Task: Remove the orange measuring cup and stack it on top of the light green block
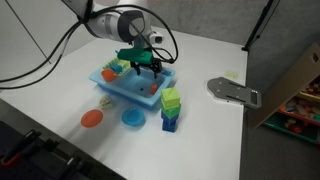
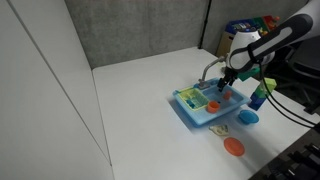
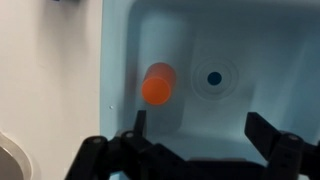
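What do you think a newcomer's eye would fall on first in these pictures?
The gripper hangs open over a light blue tray of toys in the middle of the white table. In the wrist view, the orange measuring cup lies in a tray compartment just beyond the open fingers. Beside the tray stands the light green block on top of a darker green block, which sits on a blue block.

No readable text, label, brand, number or sign in any view. Wrist view: the tray (image 3: 250, 40) floor ahead of the tool (image 3: 197, 125) shows one dark round dot (image 3: 214, 77) beside the orange measuring cup (image 3: 157, 84). It is a drain hole, not a character. Exterior views: things too small to read.
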`<action>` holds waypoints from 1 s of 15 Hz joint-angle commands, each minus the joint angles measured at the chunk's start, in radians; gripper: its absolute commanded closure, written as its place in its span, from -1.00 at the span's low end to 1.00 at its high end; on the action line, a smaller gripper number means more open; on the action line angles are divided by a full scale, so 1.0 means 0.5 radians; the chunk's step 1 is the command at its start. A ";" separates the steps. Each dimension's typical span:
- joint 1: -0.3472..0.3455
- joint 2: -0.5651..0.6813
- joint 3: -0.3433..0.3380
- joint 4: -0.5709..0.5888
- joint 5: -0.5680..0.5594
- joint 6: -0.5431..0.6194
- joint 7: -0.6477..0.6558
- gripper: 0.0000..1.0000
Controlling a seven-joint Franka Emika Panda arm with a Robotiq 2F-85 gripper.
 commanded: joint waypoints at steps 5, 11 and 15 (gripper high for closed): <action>-0.013 0.284 -0.020 0.322 -0.064 -0.025 -0.021 -1.00; -0.023 0.280 -0.025 0.325 -0.054 -0.005 -0.023 -1.00; -0.033 0.229 -0.034 0.264 -0.051 0.013 -0.018 -1.00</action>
